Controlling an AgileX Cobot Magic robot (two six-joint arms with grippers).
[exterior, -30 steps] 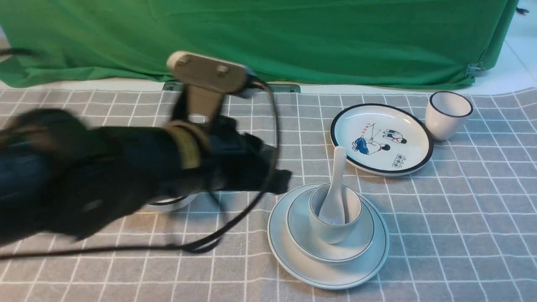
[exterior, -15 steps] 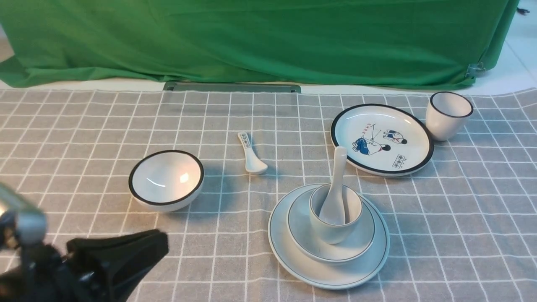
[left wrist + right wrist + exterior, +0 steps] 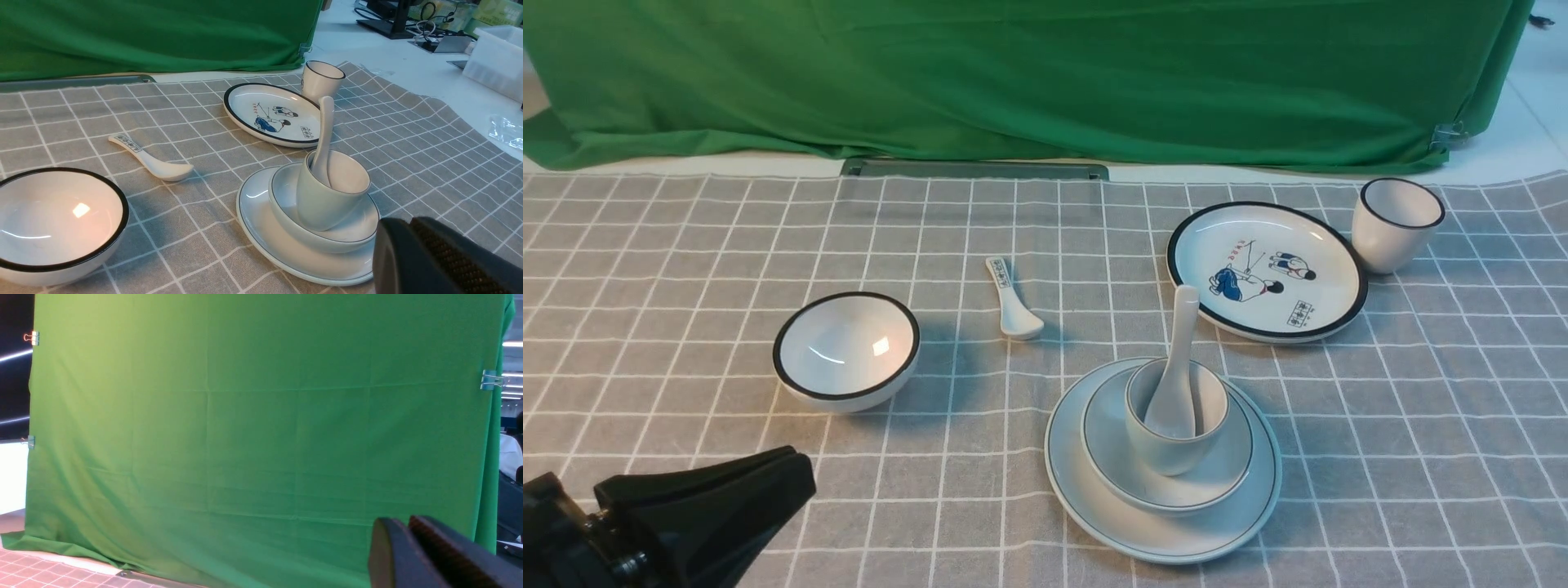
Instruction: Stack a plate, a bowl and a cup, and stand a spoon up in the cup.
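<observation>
The plain white plate [image 3: 1094, 506] lies front centre on the checked cloth. The shallow bowl [image 3: 1225, 469] sits on it, the pale tumbler cup [image 3: 1164, 453] stands in the bowl, and the plain white spoon [image 3: 1176, 367] stands in the cup, handle up. The same stack shows in the left wrist view: plate [image 3: 255, 212], bowl [image 3: 286, 212], cup [image 3: 322, 204], spoon [image 3: 325, 134]. My left gripper [image 3: 796, 482] is shut and empty, low at the front left, well apart from the stack; its tip [image 3: 402, 232] shows in the left wrist view. My right gripper [image 3: 398, 531] is shut, empty, facing the green backdrop.
A deep black-rimmed bowl [image 3: 847, 349] sits at the left. A small printed spoon [image 3: 1011, 300] lies in the middle. A cartoon plate with black rim [image 3: 1266, 269] and a black-rimmed cup [image 3: 1395, 222] stand at the back right. A green cloth [image 3: 1013, 73] hangs behind.
My left arm has pulled back from over the table's middle to the front left corner, uncovering the black-rimmed bowl and the small spoon. The stack has not moved.
</observation>
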